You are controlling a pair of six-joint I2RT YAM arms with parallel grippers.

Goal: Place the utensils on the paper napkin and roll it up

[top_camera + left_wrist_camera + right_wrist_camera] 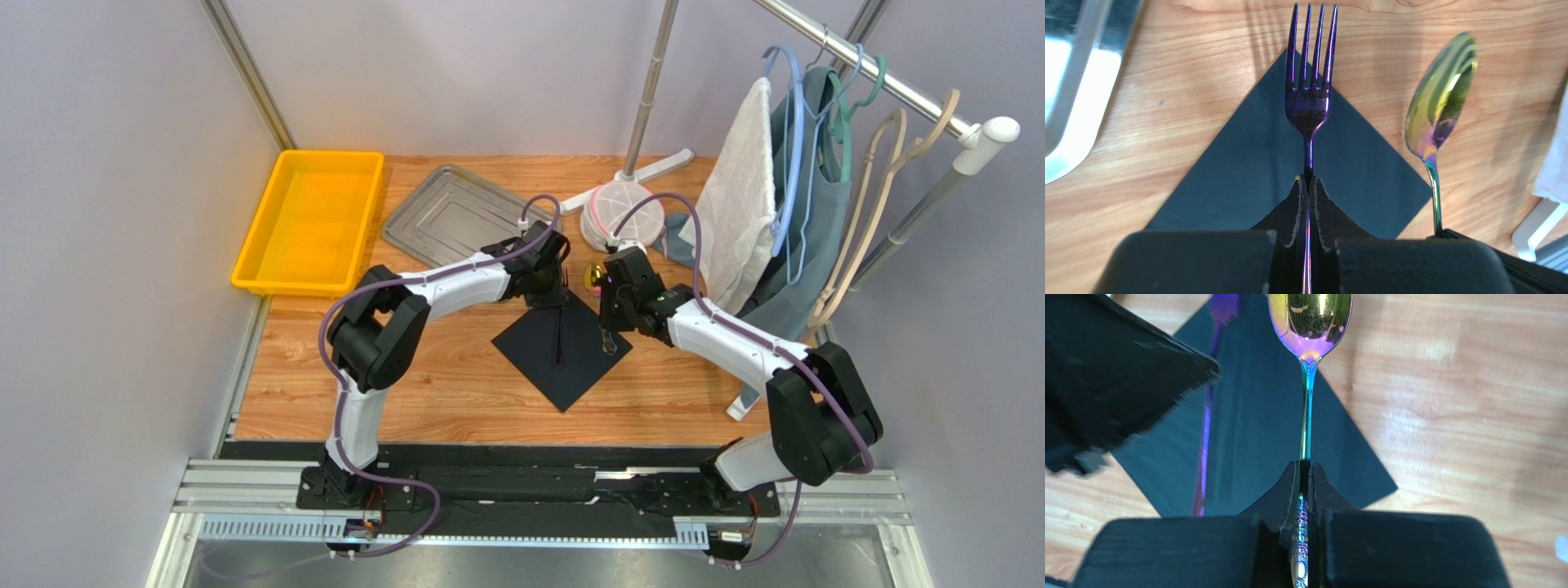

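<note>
The black paper napkin [562, 355] [1247, 171] [1254, 435] lies flat as a diamond on the wooden table. My left gripper [552, 298] [1308, 180] is shut on the purple fork's handle. The fork [1308, 104] [558, 333] [1206, 429] runs over the napkin's middle, and its tines reach past the far corner. My right gripper [610, 319] [1305, 465] is shut on the spoon's patterned handle. The spoon [1310, 318] [1441, 92] [594, 277] sits along the napkin's right edge, its gold bowl over bare wood. Whether either utensil touches the napkin I cannot tell.
A grey metal tray [454, 214] [1069, 92] and a yellow bin [309, 221] stand at the back left. A white round object [626, 211] sits behind the grippers. To the right stands a clothes rack [883, 74] with a white towel [742, 208] and hangers.
</note>
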